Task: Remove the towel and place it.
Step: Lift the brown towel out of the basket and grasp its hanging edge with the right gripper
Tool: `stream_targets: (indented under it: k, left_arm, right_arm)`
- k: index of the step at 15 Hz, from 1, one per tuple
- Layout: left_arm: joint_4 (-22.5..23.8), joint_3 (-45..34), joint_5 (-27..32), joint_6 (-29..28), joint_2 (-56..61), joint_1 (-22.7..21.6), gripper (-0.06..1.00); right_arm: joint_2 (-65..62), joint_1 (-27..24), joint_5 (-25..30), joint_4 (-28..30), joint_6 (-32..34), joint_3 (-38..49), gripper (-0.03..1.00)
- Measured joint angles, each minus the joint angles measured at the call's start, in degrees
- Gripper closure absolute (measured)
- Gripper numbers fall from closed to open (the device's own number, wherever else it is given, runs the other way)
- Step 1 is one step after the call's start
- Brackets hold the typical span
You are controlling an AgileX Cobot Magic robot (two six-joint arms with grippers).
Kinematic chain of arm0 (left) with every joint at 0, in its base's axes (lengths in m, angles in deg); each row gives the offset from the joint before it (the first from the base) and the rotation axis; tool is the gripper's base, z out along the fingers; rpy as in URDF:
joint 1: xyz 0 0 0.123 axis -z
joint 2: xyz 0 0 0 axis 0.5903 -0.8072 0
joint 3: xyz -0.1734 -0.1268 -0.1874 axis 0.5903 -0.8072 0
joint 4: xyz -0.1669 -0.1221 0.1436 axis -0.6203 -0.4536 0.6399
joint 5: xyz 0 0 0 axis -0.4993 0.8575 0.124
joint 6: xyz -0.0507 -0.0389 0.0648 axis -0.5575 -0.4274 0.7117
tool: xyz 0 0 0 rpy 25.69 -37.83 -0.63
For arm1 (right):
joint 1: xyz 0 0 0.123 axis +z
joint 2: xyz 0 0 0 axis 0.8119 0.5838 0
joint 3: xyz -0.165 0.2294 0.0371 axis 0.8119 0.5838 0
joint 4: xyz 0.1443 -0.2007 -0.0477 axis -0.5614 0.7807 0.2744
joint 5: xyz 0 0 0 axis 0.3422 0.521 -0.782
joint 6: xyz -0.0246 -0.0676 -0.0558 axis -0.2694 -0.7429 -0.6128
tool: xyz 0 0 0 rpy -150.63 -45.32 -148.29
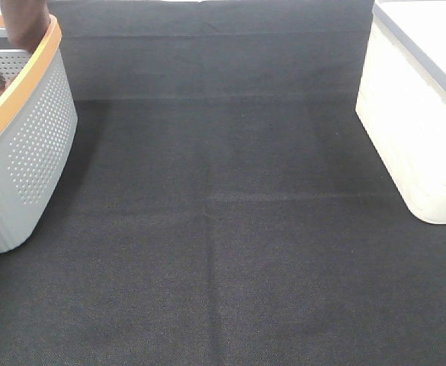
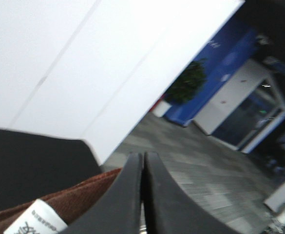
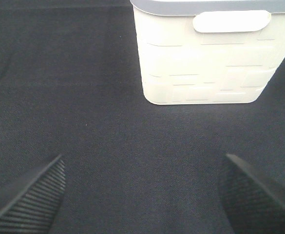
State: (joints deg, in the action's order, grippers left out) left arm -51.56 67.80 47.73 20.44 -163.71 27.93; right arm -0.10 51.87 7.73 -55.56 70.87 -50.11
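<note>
At the left edge of the dark surface (image 1: 230, 252), the towel (image 1: 26, 23) rises as a reddish-brown column above the orange rim of the grey basket (image 1: 36, 145) and runs out of the top of the overhead view, so it looks to be hanging from something above instead of lying folded. More brown cloth shows inside the basket, and I cannot tell whether that is its lower end. The left hand (image 2: 143, 161) has its fingers pressed together, and the towel with its white tag (image 2: 35, 222) is bunched against them. The pinch itself is hidden, but I judge the cloth is nipped there, which would explain the hanging column. The right hand (image 3: 143, 158) is spread wide and holds nothing, well above bare surface and facing the white bin (image 1: 413, 130). It seems parked clear of the work, while the open stretch between basket and bin is the likely spot to lay the towel
</note>
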Motion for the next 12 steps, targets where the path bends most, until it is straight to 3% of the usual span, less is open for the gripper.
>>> stream_targets:
  k: [3, 5, 7, 9, 10, 12]
  left_arm:
    - [-2.46, 0.00, -4.47, 4.47, 0.11, 6.82, 0.94]
    - [-2.29, 0.00, -7.51, 7.62, 0.11, 13.18, 0.94]
    - [0.29, 0.00, -7.91, 8.48, 0.11, 16.62, 0.94]
    - [5.56, 0.00, -7.79, 8.71, 0.11, 21.77, 0.94]
    - [5.56, 0.00, -7.79, 8.71, 0.11, 21.77, 0.94]
    - [9.45, 0.00, -6.65, 8.88, 0.11, 25.27, 0.94]
  right_arm:
    - [2.41, 0.00, -1.89, -3.61, 1.20, -0.57, 0.19]
    - [8.48, 0.00, -8.65, -10.94, -0.46, -0.63, 0.21]
    - [14.32, 0.00, -12.55, -16.67, -4.53, -0.63, 0.21]
    - [25.61, 0.00, -16.84, -28.25, -16.62, -3.27, 0.26]
    - [25.61, 0.00, -16.84, -28.25, -16.62, -3.27, 0.26]
    - [35.70, 1.20, -17.82, -35.35, -27.90, -8.54, 0.31]
